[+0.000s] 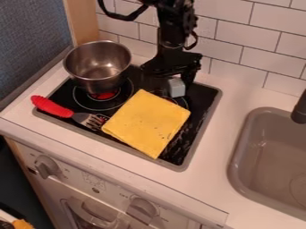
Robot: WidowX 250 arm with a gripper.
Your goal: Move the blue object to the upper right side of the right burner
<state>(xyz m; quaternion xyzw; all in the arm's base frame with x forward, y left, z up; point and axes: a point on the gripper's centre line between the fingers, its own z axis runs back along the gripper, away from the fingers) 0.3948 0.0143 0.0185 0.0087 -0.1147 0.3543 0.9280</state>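
- Stovetop [202, 127]: your blue object [176, 86] was found toward the back right corner, near the back edge, just behind the yellow cloth [147, 123]; whether it bore on the surface or hung slightly above it, you could not establish.
- Gripper [179, 76]: it hung over the back edge, right at the block; you could not tell whether it was clamped on it or merely beside it.
- Whole body, handling: you would have judged it light and stiff, unlikely to crush or bend, with little risk of breakage.
- Sides, grip: a hold across two opposite upright sides, at mid-height, was advisable for you; a high pinch might have let it tip or twist.
- Surface, grip: it appeared smooth, so you had reason to expect some slip under a loose or slanted hold.
- Whole body, appearance: you had before you a small, blocky piece, pale grey-blue, taller than wide as seen.
- Faces: plain and matt, the front one lighter.
- Edges: fairly straight, the corners slightly softened; no damage noted.
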